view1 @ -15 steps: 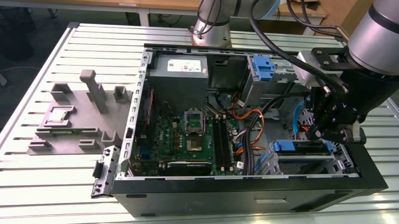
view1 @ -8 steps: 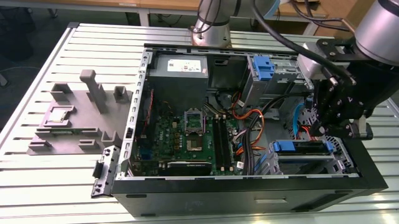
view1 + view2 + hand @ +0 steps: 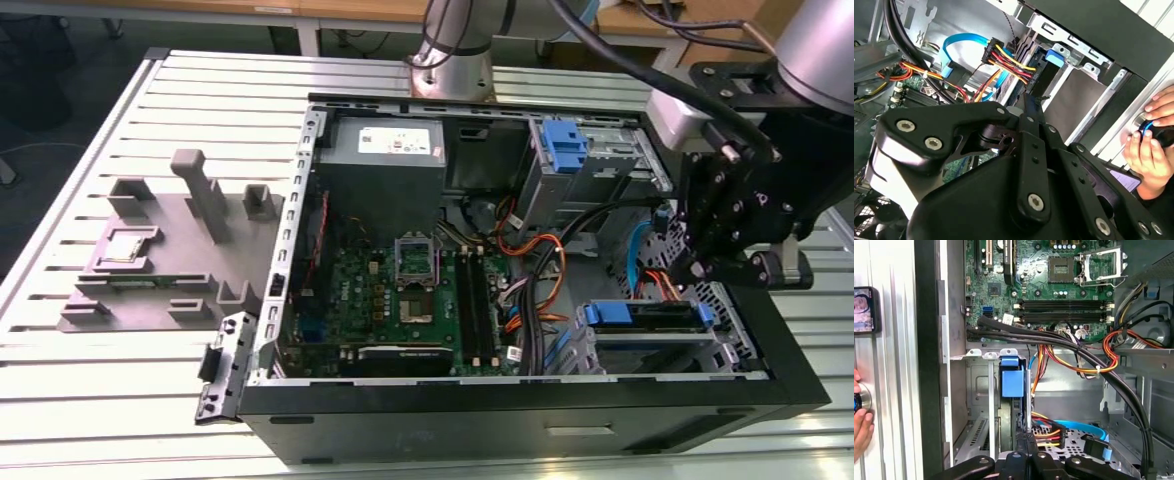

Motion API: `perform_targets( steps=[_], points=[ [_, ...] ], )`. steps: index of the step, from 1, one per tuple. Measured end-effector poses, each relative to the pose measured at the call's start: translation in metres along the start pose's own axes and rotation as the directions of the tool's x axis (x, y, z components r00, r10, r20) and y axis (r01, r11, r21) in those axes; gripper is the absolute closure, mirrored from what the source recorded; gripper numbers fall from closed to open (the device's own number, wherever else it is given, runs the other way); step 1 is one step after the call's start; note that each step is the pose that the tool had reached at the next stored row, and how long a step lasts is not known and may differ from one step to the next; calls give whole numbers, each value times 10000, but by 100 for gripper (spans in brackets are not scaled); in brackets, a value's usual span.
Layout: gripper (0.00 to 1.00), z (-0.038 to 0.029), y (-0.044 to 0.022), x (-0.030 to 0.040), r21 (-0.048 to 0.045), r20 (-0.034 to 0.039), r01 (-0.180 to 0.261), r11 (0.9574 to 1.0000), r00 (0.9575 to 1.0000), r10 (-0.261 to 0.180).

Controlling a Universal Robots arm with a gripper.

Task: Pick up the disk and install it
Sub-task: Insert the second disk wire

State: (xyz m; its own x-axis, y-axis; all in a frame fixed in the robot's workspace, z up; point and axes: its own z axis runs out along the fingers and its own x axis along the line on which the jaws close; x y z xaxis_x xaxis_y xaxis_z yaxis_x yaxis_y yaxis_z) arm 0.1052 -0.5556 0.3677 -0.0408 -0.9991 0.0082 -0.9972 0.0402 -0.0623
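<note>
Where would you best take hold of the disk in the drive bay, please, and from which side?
Grip the disk by its exposed blue-framed edge, coming in through the case's open side, along the slot. It stands on edge between the drive bay's metal walls, so its flat faces are probably unreachable.

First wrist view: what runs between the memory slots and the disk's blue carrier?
Black cables cross between the memory slots and the disk, seen in the first wrist view.

My end effector (image 3: 731, 262) is black. The disk (image 3: 643, 316) wears a bright blue carrier. The motherboard (image 3: 400, 300) is green, the cables (image 3: 1089, 362) orange, red, yellow and black, the desk (image 3: 120, 380) pale grey with ribbed stripes.
</note>
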Motion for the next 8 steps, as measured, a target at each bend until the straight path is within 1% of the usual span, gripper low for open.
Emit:
perform_targets(
  steps=[3, 8],
  points=[
    [90, -3, 27, 1, -1, -5, 1, 10000, 10000, -1],
    [90, -8, 30, -1, 0, -3, 1, 10000, 10000, -1]
  ],
)
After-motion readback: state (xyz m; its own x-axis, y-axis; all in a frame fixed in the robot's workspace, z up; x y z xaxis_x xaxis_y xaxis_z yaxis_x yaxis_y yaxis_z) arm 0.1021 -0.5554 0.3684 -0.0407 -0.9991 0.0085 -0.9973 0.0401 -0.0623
